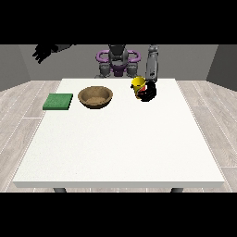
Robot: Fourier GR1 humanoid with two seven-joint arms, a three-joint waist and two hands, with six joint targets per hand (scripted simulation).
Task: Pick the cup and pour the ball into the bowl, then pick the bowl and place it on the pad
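Observation:
A yellow cup (137,84) stands on the white table (120,143) right of centre near the far edge. The black hand at the view's right (149,94) is wrapped round the cup's lower part, with red showing beside it. No ball is visible inside the cup from here. A brown bowl (95,96) sits left of the cup, apart from it. Further left lies a green pad (58,101), flat on the table. The hand at the view's left (42,52) is raised high, off to the side of the table, fingers spread.
The robot's torso (117,61) stands behind the table's far edge. A wooden floor surrounds the table. The near half of the table holds no objects.

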